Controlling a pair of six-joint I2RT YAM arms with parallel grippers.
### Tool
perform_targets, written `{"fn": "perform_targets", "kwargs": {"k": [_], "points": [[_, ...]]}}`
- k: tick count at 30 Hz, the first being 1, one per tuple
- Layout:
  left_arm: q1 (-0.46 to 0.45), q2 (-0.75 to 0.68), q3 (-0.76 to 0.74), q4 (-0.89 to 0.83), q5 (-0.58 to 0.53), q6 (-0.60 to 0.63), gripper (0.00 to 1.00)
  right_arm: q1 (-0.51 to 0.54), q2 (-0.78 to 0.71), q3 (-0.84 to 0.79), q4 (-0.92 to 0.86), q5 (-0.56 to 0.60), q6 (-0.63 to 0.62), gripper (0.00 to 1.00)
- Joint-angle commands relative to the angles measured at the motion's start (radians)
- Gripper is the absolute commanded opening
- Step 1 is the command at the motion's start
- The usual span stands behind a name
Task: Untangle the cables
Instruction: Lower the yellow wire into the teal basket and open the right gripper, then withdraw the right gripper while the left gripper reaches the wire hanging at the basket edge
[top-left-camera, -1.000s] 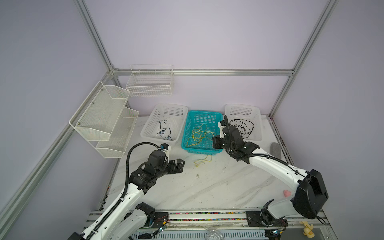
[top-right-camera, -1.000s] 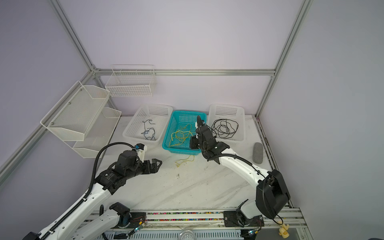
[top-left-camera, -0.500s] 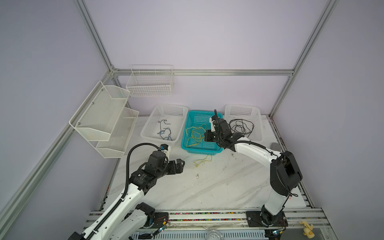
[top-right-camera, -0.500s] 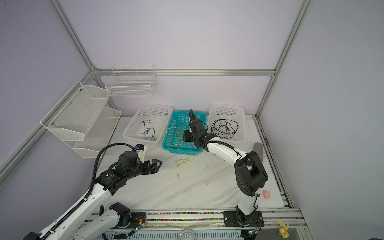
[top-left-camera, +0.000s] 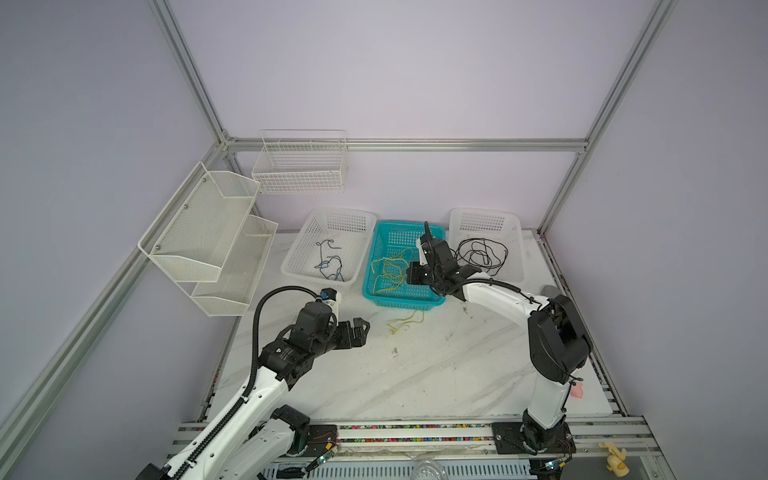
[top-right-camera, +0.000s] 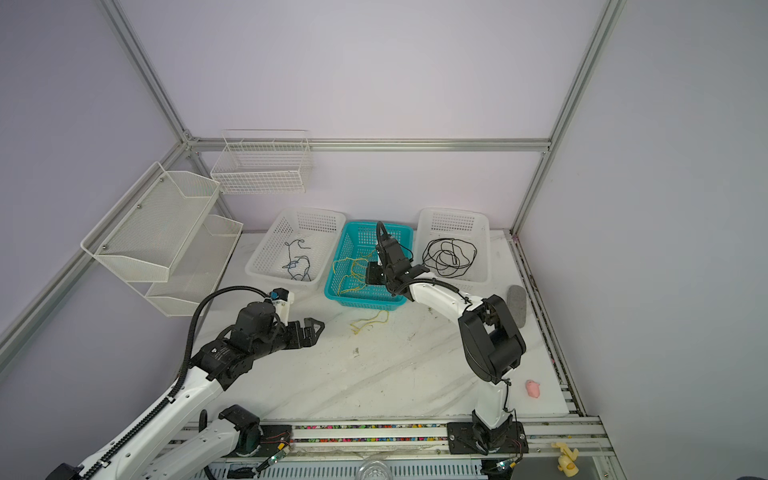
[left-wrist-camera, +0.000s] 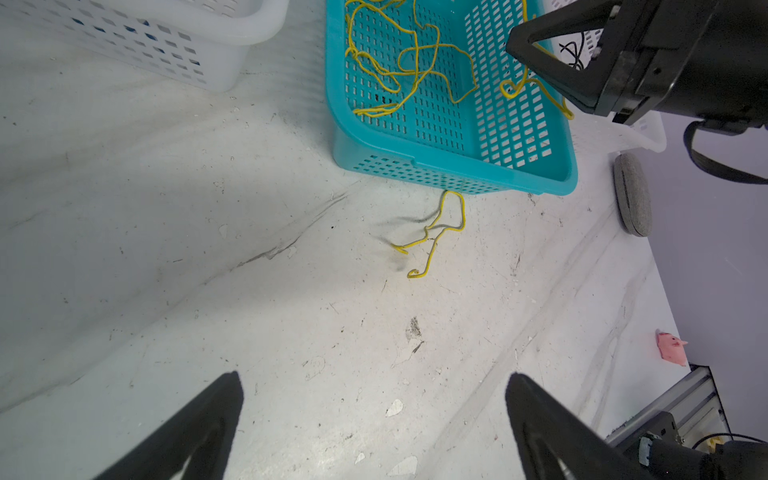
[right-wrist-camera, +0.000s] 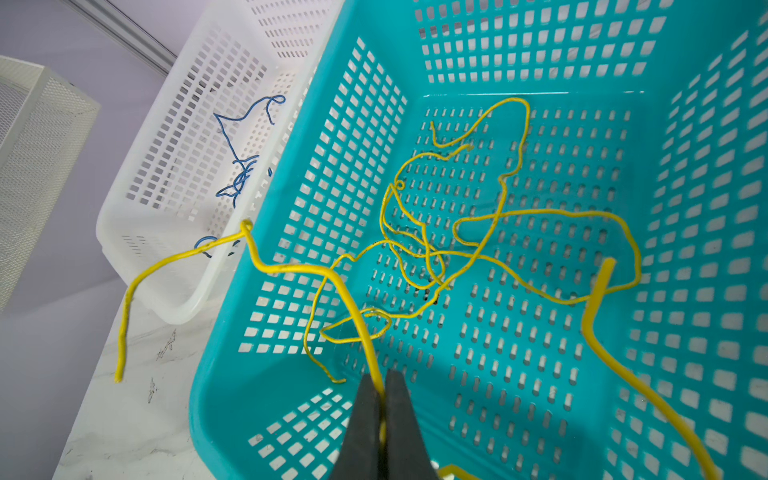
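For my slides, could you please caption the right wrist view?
Shut right fingers hold a yellow cable over the yellow tangle in the teal basket.

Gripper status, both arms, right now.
Left gripper: open, holding nothing.
Right gripper: shut on a yellow cable, over the teal basket.

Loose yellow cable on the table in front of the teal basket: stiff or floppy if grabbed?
Probably semi-stiff: the loose yellow cable shows sharp kinks, and its shadow suggests parts stand off the table. Likely very light. It is far thinner than a finger of the open left gripper, so it could slip from a loose pinch.
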Motion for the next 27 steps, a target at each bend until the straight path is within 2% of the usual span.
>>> {"fn": "perform_targets", "kwargs": {"k": [1, 16, 20, 27], "points": [[-0.005, -0.004, -0.04, 0.035, 0.011, -0.005, 1.0, -0.009, 0.003, 0.025, 0.01, -0.004, 0.01, 0.07], [-0.005, -0.003, -0.04, 0.035, 0.014, -0.006, 1.0, -0.011, -0.027, 0.019, 0.002, 0.006, 0.018, 0.26], [-0.005, 0.003, -0.04, 0.036, 0.017, -0.011, 1.0, -0.012, -0.067, 0.008, 0.002, 0.017, 0.018, 0.36], [-0.019, 0.034, -0.066, 0.112, 0.021, -0.044, 1.0, -0.011, -0.207, -0.059, 0.01, 0.063, -0.001, 0.59]]}}
